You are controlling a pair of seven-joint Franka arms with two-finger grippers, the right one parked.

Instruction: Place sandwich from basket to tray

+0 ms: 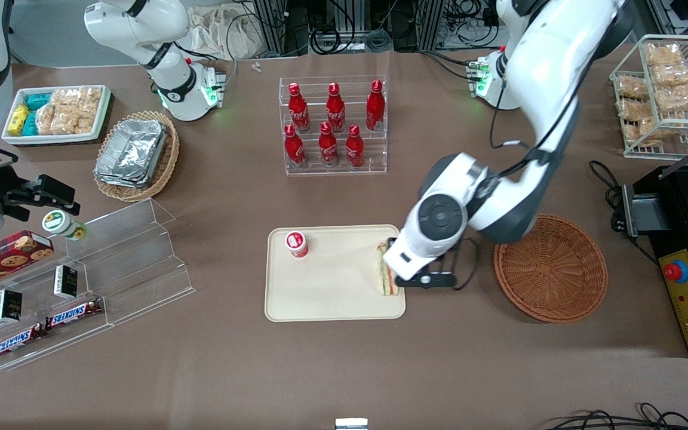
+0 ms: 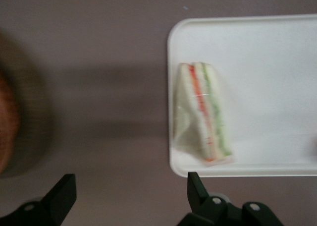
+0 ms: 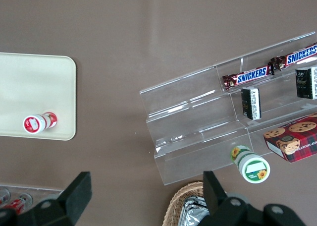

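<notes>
One clear-wrapped triangular sandwich wedge (image 2: pixel 204 114) is seen lying on the cream-beige rectangular plastic tray (image 1: pixel 326 301), at its edge nearest the empty reddish-brown wicker basket (image 1: pixel 550 269). Left gripper (image 2: pixel 130 196) is spread wide, holding nothing, above it. Retreat is best made straight up, wrapper untouched. "SNICKERS" is legible on bars (image 1: pixel 45 325).
</notes>
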